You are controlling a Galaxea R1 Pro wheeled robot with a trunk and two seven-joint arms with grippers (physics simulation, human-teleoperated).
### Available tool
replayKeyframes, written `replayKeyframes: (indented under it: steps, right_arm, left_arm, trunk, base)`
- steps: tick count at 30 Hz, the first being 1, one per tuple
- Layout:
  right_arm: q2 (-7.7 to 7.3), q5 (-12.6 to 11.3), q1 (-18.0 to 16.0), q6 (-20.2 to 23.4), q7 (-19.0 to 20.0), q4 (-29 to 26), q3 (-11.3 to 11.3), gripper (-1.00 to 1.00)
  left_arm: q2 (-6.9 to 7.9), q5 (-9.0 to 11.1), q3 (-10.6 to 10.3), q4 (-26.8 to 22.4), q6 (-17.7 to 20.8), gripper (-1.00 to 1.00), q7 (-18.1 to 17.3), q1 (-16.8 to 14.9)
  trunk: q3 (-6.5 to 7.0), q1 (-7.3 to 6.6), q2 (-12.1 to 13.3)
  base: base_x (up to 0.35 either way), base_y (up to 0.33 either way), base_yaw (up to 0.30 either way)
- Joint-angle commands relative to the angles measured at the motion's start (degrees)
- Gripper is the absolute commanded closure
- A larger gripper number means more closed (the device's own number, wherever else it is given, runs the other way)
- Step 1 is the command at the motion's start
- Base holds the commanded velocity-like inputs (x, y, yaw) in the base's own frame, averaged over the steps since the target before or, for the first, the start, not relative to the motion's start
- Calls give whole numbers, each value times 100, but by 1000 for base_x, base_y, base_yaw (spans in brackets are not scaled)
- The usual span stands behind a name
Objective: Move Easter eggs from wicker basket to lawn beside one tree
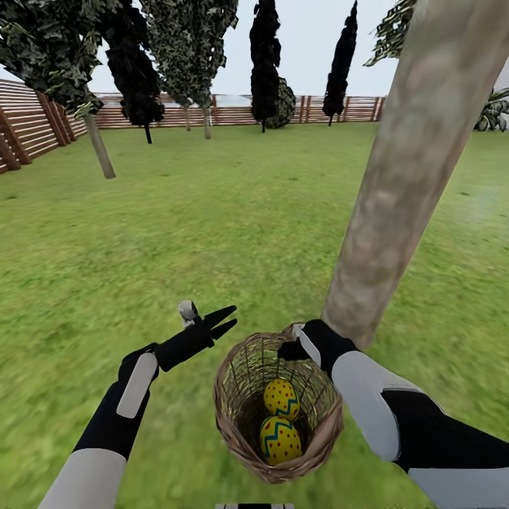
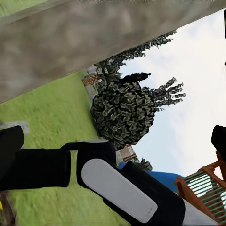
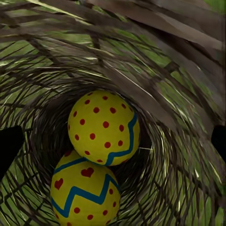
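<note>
Right gripper [image 1: 293, 348]: positioned at the rim of the wicker basket [image 1: 233, 417], on the side nearest the tree [image 1: 403, 184]; pointed down into the basket mouth. Dark fingertips are seen at opposite edges of the right wrist view, well apart, so the jaws are judged spread, with nothing held between them.

Left gripper [image 1: 220, 319]: held over the lawn [image 1: 212, 226] just beside the basket, on the side away from the tree; fingers parted and empty.

Easter eggs: two are seen inside the basket, touching one another, an upper egg [image 3: 103, 127] with red dots and a lower egg [image 3: 84, 193] with a zigzag band and a red mark. A third egg cannot be located.

Basket: stood on the lawn at the foot of the tree trunk, just beside it.

Step in hand (judged): removal of an egg by the right arm, approach stage. A further descent into the basket is called for, with the spread fingers centred on the upper egg before closing; snagging on the weave is to be avoided.

Arm pose: right forearm is angled in from the tree side, wrist bent downward. Left forearm is extended forward, in toward the basket.
</note>
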Motion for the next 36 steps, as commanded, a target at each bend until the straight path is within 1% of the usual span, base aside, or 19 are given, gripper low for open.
replayKeyframes:
  steps: [1, 3, 9, 13, 21, 24, 35, 36]
  right_arm:
    - [5, 55, -24, 28, 9, -15, -48, -100]
    - [5, 44, -59, 5, 39, -8, -55, -100]
    - [5, 37, -64, 19, 62, 55, -62, -100]
    - [5, 37, -55, 29, 120, 182, -57, -100]
    - [5, 37, -55, 13, 131, 261, -56, -100]
    - [5, 37, -55, 2, 131, 258, -56, -100]
    - [5, 37, -55, -77, 79, 199, -56, -100]
    - [5, 32, -55, -137, 78, 197, -56, -100]
  left_arm:
    - [-5, 4, 10, 0, 1, -100, -11, -2]
    - [-5, 15, 7, 0, -135, -100, 3, -1]
    - [0, 22, 12, 0, -165, -100, 11, -1]
    - [24, 43, 15, 0, -166, -100, -5, -4]
    - [50, 74, 21, 0, -166, -100, -43, 0]
    - [55, 78, 23, -6, -166, -100, -56, -2]
    - [51, 79, 23, -8, -167, -100, -42, -3]
    - [53, 79, 24, -10, -166, -100, -43, -4]
  trunk:
    - [-28, 1, -4]
    - [-72, 6, -6]
    - [-205, 22, -14]
    - [-205, 22, -14]
    - [-205, 22, -14]
    - [-205, 22, -14]
    - [-449, 50, -29]
    - [-471, 53, -30]
  base:
    - [0, 0, 0]
    - [0, 0, 0]
    - [0, 0, 0]
    - [0, 0, 12]
    - [0, 0, 270]
    - [0, 0, 104]
    - [0, 0, 7]
    - [0, 0, 0]
